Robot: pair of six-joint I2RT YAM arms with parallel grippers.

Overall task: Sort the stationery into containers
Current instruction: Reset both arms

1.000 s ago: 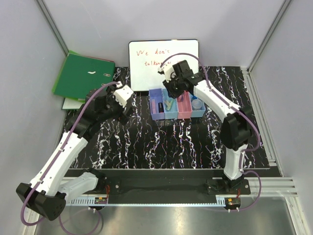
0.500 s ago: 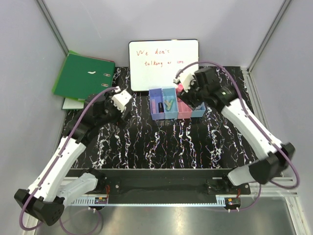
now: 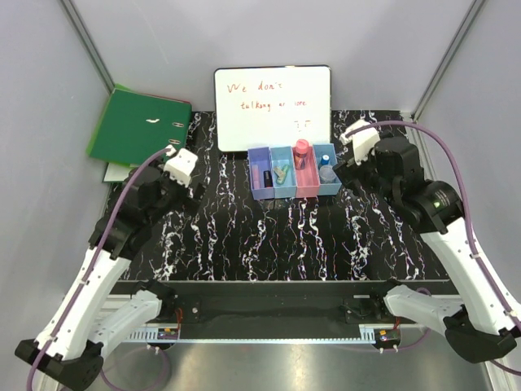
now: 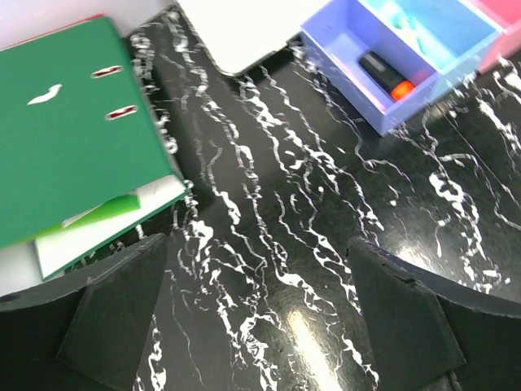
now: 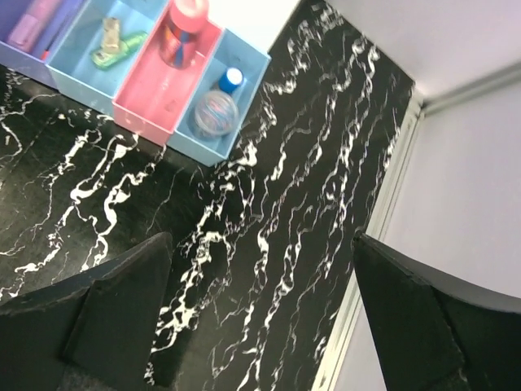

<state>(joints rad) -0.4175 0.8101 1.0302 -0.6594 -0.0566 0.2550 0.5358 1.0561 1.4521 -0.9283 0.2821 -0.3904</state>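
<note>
Left end effector (image 4: 260, 318) and right end effector (image 5: 260, 318) gaped wide, empty; the stationery (image 5: 177, 37) sat in the containers (image 3: 281, 194), so sorting looked finished.

Robot lab cell — plain grey walls (image 3: 41, 204), aluminium framing (image 3: 446, 53), marbled black table (image 3: 285, 244), whiteboard (image 3: 273, 106).

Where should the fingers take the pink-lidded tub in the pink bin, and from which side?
Grip the pink-lidded tub by its upper end, coming down from above. It stands nearly upright in the pink bin, its top above the rim; the walls shield its lower part.
</note>
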